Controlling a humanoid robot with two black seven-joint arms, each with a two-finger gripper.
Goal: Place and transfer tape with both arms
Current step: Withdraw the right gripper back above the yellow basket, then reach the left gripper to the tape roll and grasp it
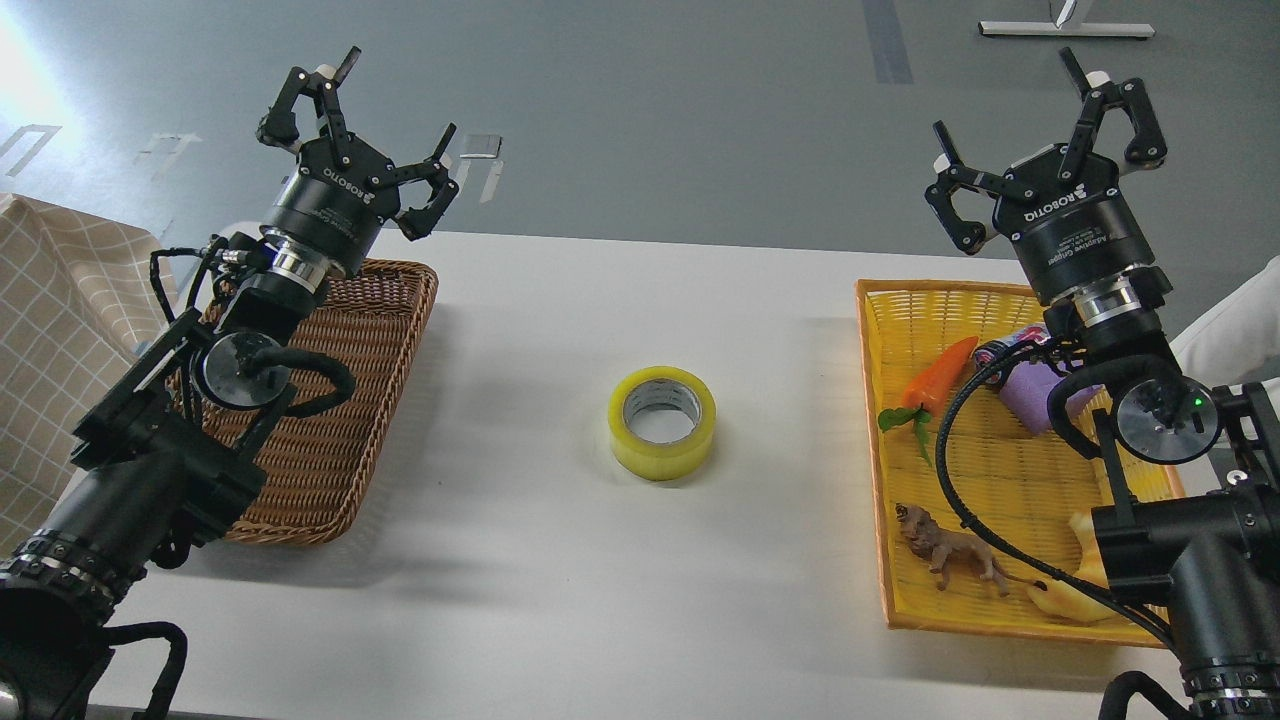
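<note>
Yellow basket (pixel 872 420), lower right: lion (pixel 950 555), carrot (pixel 940 375), purple toy (pixel 1030 395).
Brown basket (pixel 385 330), left: contents hidden.
Counter (pixel 560 560) centre: tape (pixel 662 421), apart.
My hands: left hand (pixel 375 125), right hand (pixel 1040 130) both spread, holding nothing.

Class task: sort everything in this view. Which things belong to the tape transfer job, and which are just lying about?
Job: tape; left gripper; right gripper.
Lying about: brown wicker basket; yellow basket; toy carrot; toy lion; purple object.
</note>
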